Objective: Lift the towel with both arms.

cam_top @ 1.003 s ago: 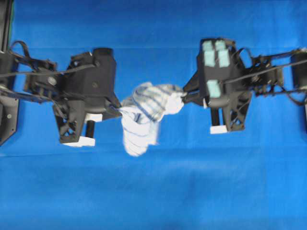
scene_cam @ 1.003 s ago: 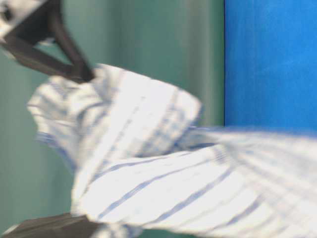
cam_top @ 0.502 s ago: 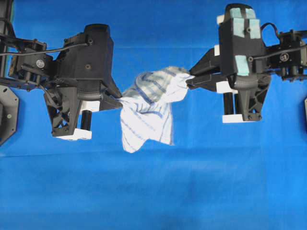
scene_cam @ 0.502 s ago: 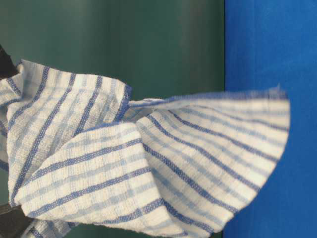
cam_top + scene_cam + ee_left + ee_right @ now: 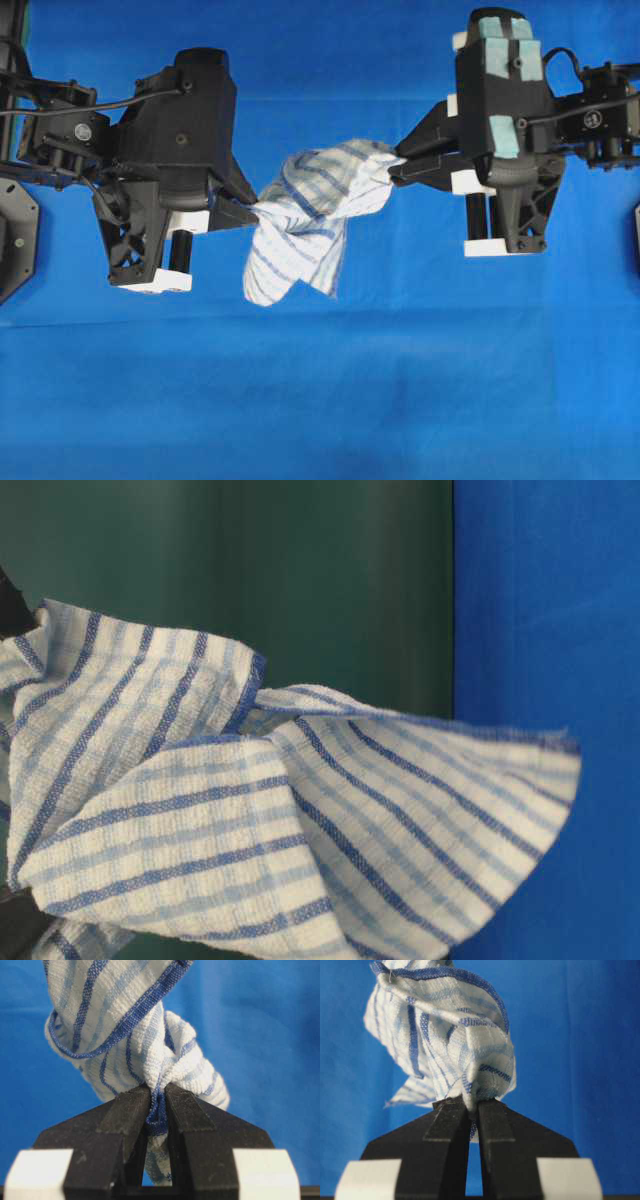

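The striped towel (image 5: 310,215) hangs above the blue table cover (image 5: 320,400), between the arms. The left gripper (image 5: 157,1105) and right gripper (image 5: 473,1104) each pinch one bunched edge. Raising both together, evenly, should prevent slipping.

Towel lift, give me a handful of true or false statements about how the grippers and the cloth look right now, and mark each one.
1. Both grippers are pinching the towel. True: the left gripper and the right gripper are each closed on bunched cloth.
2. The towel lies flat on the blue surface. False: it hangs between the two grippers, with a loose end drooping.
3. The pale green tape patches are on the left arm. False: they are on the right arm.
4. The towel is white with blue stripes. True.
5. The right gripper's jaws stand wide open. False: they are nearly together on the cloth.
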Motion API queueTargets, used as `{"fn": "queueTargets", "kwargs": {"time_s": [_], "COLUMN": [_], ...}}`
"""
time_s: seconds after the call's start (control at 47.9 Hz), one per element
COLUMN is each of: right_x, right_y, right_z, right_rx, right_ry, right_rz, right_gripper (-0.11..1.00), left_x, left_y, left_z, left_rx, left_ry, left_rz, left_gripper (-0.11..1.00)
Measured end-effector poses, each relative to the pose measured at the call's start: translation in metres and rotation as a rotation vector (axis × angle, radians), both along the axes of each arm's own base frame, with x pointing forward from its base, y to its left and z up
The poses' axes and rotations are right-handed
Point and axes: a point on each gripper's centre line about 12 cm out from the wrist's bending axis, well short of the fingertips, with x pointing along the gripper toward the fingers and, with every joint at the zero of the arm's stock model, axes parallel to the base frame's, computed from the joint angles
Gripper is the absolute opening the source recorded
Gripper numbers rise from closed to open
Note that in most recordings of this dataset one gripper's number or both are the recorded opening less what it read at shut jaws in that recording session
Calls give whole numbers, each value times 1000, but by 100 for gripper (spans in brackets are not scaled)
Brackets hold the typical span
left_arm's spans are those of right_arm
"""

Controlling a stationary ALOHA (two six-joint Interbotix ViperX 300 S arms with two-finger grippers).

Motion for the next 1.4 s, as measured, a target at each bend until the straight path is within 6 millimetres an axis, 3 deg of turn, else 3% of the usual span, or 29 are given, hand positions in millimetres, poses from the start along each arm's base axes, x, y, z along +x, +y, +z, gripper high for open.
{"fn": "queueTargets", "kwargs": {"time_s": [0.188, 0.272, 0.418, 0.502, 0.564, 0.815, 0.94, 1.254, 1.4], "right_x": [0, 0, -1, 0, 0, -1, -2, 14, 20], "right_y": [-1, -1, -1, -1, -1, 0, 4, 20, 38], "right_z": [1, 0, 0, -1, -1, -6, -18, -90, -128], "right_rx": [-1, 1, 6, 4, 4, 5, 6, 34, 51], "right_ry": [-1, 0, -1, 4, 5, 17, 44, 145, 176], "right_rz": [-1, -3, -7, -7, -7, -7, 5, 28, 67], "right_gripper": [6, 7, 46, 66, 71, 70, 70, 70, 70], "left_x": [0, 0, 0, 0, -1, -3, -3, 11, 13], "left_y": [-5, -5, -5, -6, -6, -6, -11, -30, -36], "left_z": [0, 0, 1, 1, 1, -1, -9, -87, -126], "left_rx": [3, 2, 5, 6, 3, -3, -6, -6, -16], "left_ry": [-3, -5, -7, -7, -8, -3, 8, 91, 117], "left_rz": [-18, -17, -18, -20, -19, -15, -25, -62, -64], "left_gripper": [8, 28, 71, 89, 89, 89, 89, 89, 89]}}
